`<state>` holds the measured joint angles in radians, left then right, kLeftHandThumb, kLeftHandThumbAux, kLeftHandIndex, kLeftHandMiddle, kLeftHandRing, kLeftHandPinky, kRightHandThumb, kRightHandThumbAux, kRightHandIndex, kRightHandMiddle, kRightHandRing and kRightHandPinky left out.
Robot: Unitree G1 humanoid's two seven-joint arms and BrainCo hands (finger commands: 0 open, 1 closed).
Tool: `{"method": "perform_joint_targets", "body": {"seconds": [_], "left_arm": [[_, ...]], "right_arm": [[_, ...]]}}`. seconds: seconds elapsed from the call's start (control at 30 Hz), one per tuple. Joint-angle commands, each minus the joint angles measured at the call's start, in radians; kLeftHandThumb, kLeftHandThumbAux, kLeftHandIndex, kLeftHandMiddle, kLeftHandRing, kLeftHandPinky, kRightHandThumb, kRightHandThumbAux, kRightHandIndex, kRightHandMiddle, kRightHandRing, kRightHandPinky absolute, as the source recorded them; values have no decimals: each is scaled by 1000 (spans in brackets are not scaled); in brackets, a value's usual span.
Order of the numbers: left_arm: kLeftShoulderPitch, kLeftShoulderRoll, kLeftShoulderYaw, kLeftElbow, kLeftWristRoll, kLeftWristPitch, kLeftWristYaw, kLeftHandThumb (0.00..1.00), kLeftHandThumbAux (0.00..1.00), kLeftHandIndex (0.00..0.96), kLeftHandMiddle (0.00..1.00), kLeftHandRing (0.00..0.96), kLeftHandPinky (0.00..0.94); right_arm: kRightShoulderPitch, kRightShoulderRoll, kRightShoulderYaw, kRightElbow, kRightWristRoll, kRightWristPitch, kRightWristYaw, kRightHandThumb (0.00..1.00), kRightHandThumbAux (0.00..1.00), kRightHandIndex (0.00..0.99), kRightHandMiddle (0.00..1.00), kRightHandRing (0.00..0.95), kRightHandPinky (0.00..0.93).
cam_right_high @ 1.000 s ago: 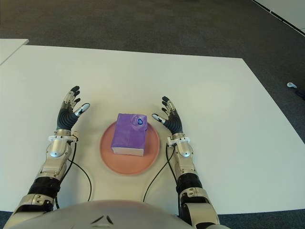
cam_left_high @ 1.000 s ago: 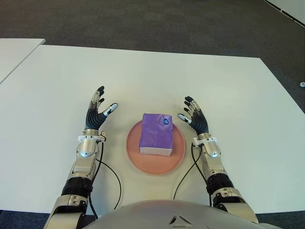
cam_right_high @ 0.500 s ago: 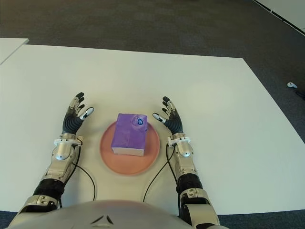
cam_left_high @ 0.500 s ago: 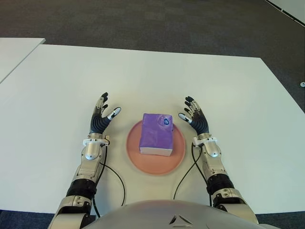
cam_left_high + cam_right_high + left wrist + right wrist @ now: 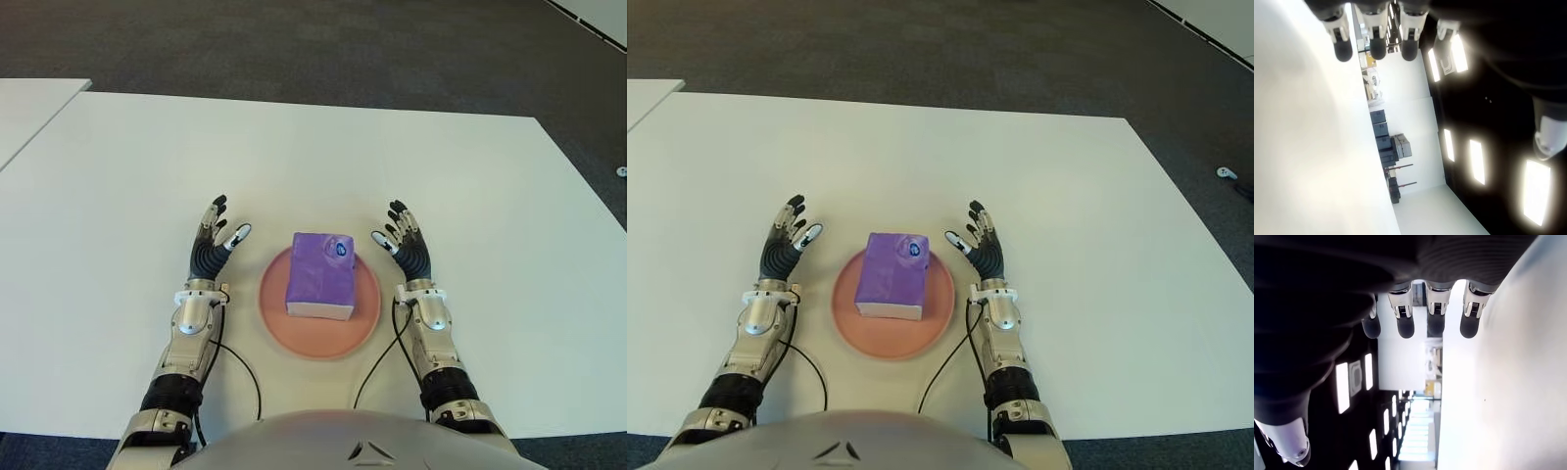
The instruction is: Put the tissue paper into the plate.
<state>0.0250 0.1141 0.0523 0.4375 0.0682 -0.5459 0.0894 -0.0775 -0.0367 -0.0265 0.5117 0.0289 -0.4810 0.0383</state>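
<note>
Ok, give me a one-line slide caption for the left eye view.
Purple tissue pack sits in the pink plate, with the left robot hand and right robot hand open at either side.

The tissue pack is purple with a small blue mark near its far end and a white near edge. The plate is salmon pink, the table white, the floor dark grey.

A smooth, matt white top is seen on the table. The plate is finished in matt pink. The tissue paper is wrapped in purple film with a slight sheen. The floor is covered in dark, rough carpet.
</note>
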Motion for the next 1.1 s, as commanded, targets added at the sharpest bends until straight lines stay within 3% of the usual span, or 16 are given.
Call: {"method": "perform_joint_targets", "body": {"seconds": [0.03,0.33,0.6,0.9,1.1], "left_arm": [[75,-10,-9,-23,-19,42,-37,0,434,0,0,0,0],[97,-18,-9,-57,-27,105,-59,0,408,0,0,0,0],[107,-40,-10,-71,-27,119,-44,0,415,0,0,0,0],[109,-63,-8,-66,-16,110,-27,0,421,0,0,0,0],[101,-68,-4,-58,-5,99,-22,0,410,0,0,0,0]], "right_arm": [[87,23,-18,118,-3,84,-37,5,630,0,0,0,0],[75,36,-34,148,-6,22,-68,19,646,0,0,0,0],[39,32,-51,237,1,-82,-64,26,653,0,0,0,0],[19,35,-75,284,7,-126,-58,41,656,0,0,0,0],[9,34,-82,289,4,-114,-60,48,658,0,0,0,0]]}}
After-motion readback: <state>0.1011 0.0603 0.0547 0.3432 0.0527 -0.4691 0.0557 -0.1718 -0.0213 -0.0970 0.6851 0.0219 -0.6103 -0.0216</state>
